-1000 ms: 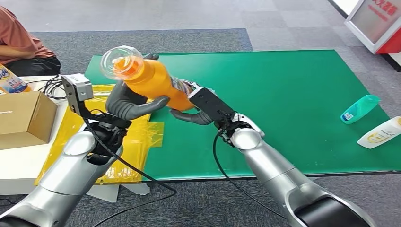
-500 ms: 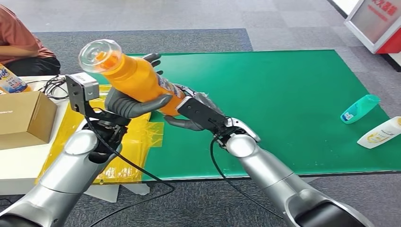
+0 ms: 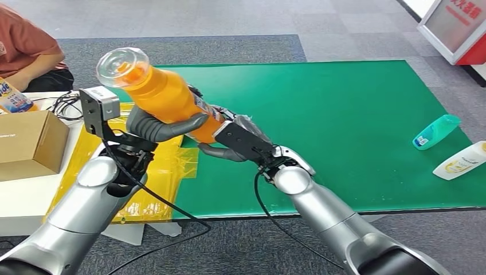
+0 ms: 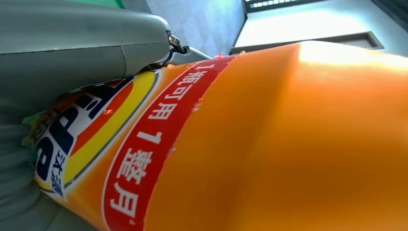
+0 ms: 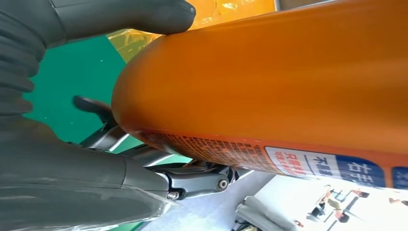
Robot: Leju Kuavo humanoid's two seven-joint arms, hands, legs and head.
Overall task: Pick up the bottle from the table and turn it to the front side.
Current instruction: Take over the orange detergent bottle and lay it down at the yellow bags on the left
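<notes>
The left hand [image 3: 157, 125] grasps the orange bottle [image 3: 166, 94] at mid-body, and the right hand [image 3: 232, 140] grips its base end. The bottle is held aloft between them, tilted, its clear cap up and away past the left hand. Under the right hand lies the green table [image 3: 344, 114]; beyond it, grey floor [image 3: 229, 17].

orange bottle [image 3: 166, 94], green mat [image 3: 344, 114], yellow sheet [image 3: 166, 166]
</notes>
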